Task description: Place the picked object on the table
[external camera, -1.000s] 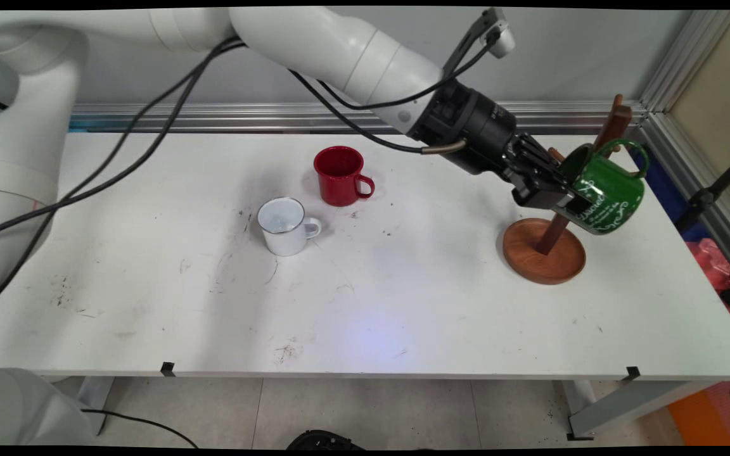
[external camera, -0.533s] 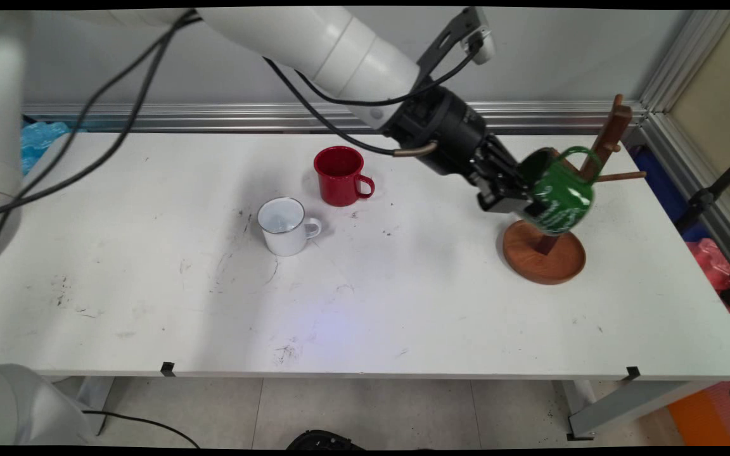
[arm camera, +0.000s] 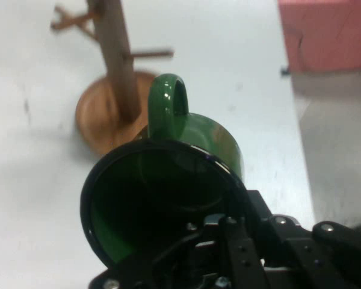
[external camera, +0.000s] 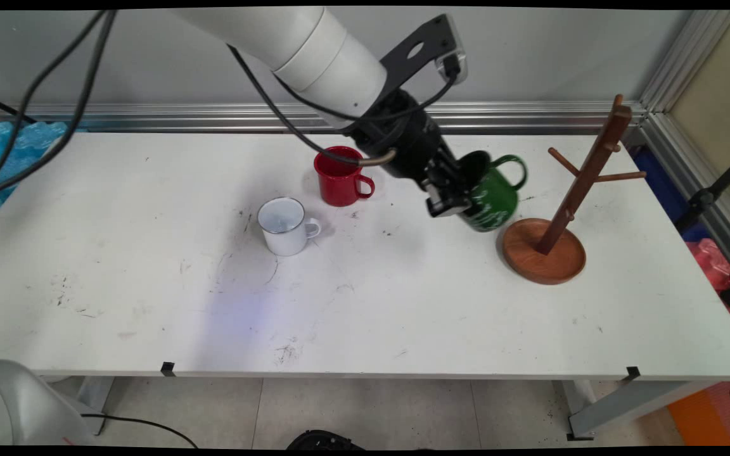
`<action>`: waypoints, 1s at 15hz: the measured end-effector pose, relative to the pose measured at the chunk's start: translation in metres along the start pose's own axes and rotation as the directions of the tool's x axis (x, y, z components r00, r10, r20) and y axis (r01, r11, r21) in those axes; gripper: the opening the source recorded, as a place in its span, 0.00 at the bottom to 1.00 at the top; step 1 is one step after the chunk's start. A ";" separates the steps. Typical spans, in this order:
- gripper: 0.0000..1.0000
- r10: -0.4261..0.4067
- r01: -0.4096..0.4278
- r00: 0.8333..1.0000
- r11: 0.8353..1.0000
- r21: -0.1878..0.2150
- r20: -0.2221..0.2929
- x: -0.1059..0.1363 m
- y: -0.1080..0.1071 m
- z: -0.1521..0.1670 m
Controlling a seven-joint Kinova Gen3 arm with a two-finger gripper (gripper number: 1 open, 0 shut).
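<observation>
Main view: the white arm reaches in from the upper left, its black gripper (external camera: 450,193) pinching the rim of a green mug (external camera: 490,193), one finger on the outer wall and the other hidden inside the cup. The mug is tilted, mouth turned toward the arm and handle toward the far right, held over the table (external camera: 149,304) right of centre, just left of the mug tree (external camera: 564,209) and clear of its pegs. White lettering runs along the mug's lower side, too small to read. The tree's round wooden base sits near the right edge; its slanted post carries bare pegs. A red mug (external camera: 339,175) stands upright toward the far edge at mid-table, handle to the right, its far rim partly covered by a cable and the wrist. A white mug (external camera: 286,225) stands nearer the front, to the red one's left, apart from it. Blue plastic (external camera: 7,149) shows past the table's far left corner, cut off by the frame. Two small black tabs mark the front edge.

Hand view: the green mug (arm camera: 168,198) fills the lower centre, its dark mouth facing the camera and its handle pointing up. The gripper (arm camera: 225,232) rises from the bottom edge; one finger sits inside the rim and the other outside it, the tips lost in the dark linkage. Behind the mug stands the mug tree (arm camera: 114,78), its base partly hidden by the handle and its top cut off. A pink object (arm camera: 325,33) lies beyond the table edge, top right.
</observation>
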State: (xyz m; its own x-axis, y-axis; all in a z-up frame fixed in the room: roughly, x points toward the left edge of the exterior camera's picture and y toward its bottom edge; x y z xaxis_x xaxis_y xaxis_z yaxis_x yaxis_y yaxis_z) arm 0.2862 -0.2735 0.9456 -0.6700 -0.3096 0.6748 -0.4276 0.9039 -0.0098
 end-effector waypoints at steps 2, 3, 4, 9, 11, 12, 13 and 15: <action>0.00 -0.001 -0.001 0.998 0.999 0.032 0.063 -0.003 0.009 -0.003; 0.00 -0.001 -0.003 0.996 0.999 0.045 0.090 -0.004 0.013 -0.004; 0.00 -0.002 -0.005 0.993 0.998 0.058 0.121 -0.007 0.017 -0.005; 0.00 -0.018 -0.012 0.964 0.994 0.112 0.264 -0.019 0.032 -0.001; 0.00 -0.022 -0.018 0.952 0.992 0.127 0.304 -0.023 0.035 0.003; 0.00 -0.025 -0.022 0.943 0.990 0.137 0.332 -0.026 0.037 0.005; 0.00 -0.028 -0.026 0.934 0.989 0.145 0.357 -0.029 0.039 0.008; 0.00 -0.031 -0.039 0.911 0.986 0.161 0.411 -0.035 0.043 0.015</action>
State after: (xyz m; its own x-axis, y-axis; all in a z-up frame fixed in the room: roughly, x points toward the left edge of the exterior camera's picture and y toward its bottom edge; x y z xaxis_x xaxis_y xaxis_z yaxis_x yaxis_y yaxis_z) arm 0.2819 -0.2283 0.9102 -0.8468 -0.4310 0.3116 -0.4928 0.8563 -0.1549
